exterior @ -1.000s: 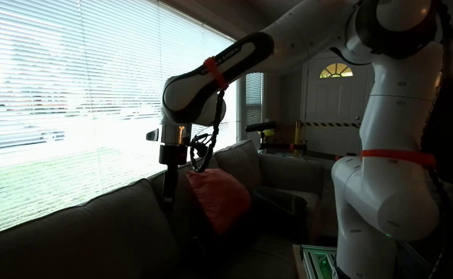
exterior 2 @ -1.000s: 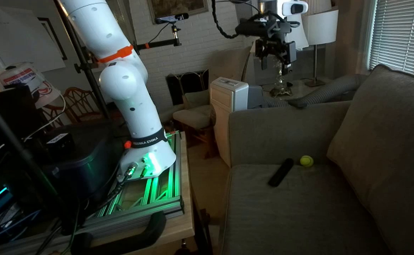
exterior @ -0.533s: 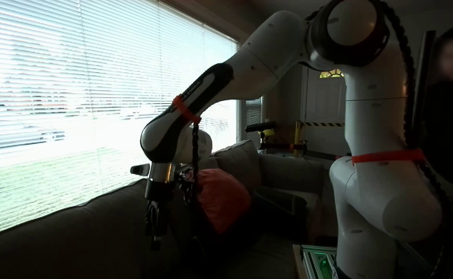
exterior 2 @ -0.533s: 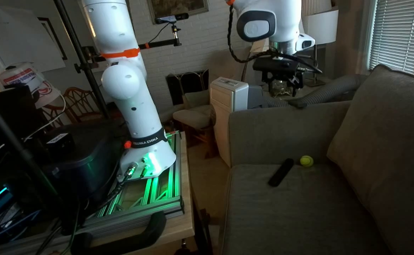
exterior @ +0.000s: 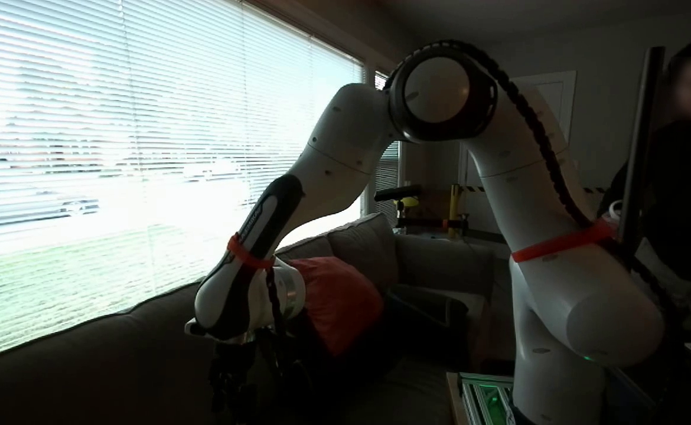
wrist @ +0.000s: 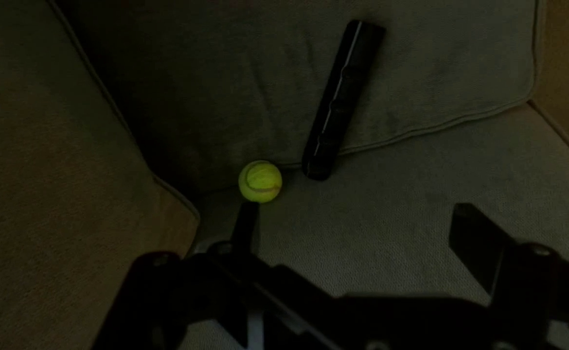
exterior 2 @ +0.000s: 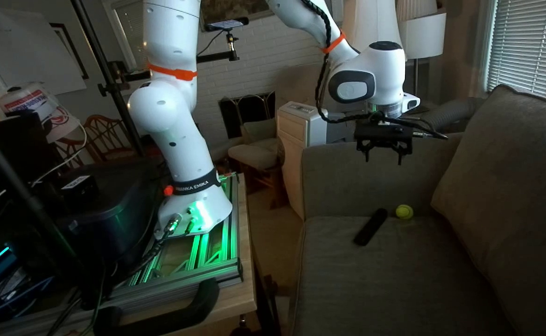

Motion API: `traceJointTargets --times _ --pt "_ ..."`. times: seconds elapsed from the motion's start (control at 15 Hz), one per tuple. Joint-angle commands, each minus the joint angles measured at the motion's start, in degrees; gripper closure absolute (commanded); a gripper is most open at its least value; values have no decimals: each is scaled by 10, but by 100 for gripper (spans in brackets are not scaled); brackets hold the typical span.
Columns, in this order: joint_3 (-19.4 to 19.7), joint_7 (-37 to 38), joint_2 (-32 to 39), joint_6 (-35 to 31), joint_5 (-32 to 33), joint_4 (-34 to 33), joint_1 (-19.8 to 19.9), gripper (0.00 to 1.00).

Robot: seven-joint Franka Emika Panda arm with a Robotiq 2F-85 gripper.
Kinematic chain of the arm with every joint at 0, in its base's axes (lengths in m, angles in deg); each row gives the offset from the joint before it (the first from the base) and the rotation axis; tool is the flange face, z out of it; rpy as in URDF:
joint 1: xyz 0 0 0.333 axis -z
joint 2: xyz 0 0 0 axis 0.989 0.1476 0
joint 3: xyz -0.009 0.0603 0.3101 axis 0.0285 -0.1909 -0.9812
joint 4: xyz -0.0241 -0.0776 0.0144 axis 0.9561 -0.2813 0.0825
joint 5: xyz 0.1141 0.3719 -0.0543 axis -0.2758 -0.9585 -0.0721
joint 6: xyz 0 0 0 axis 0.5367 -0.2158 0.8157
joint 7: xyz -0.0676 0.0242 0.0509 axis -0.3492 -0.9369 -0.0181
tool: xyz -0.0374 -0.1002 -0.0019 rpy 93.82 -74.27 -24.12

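The gripper (exterior 2: 383, 160) hangs pointing down over the seat (exterior 2: 385, 289), close to the inner side of the armrest (exterior 2: 343, 182) in an exterior view. Fingers (wrist: 246, 226) stand well apart; nothing was found between them and no contact was observed.

The ball (wrist: 260, 181) rests at the inner foot of the armrest, at its end by the cushion (exterior 2: 511, 210). From the fingers it lies below and towards the cushion. In the wrist view it lines up with the tip of the finger nearer the cushion, and the two seem to meet; in an exterior view there is clear height between them, so this is judged a line-of-sight effect.

The black bar (wrist: 343, 99) lies on the seat just beside the ball, with a gap between them. One end is at the inner foot of the armrest; contact there cannot be confirmed. The long axis runs out from the armrest at a slant, steeply across the line from finger to finger. In the wrist view it lies opposite the space between the fingers, past their tips. Its exact kind could not be determined.

The white unit (exterior 2: 294, 130) stands on the outer side of the armrest; the hose (exterior 2: 450, 114) passes behind.
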Motion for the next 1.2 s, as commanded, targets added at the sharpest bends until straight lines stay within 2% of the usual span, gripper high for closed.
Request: traceJointTargets --times 0.0,0.33,0.4,0.53,0.6,0.8,1.0,1.13 --pt "-34 18 -3 -4 26 1 36 0" --pt "-35 17 -14 -3 24 2 38 0" --pt "-46 4 -13 -13 6 5 46 0" --pt "-93 -58 7 -48 -48 -4 85 0" --pt "-136 -119 43 -90 -97 -19 118 0" --pt "-222 -236 143 -160 -157 -78 184 0" --pt "-267 -343 245 -182 -154 -139 228 0" --pt "-272 -389 314 -178 -125 -188 232 0"
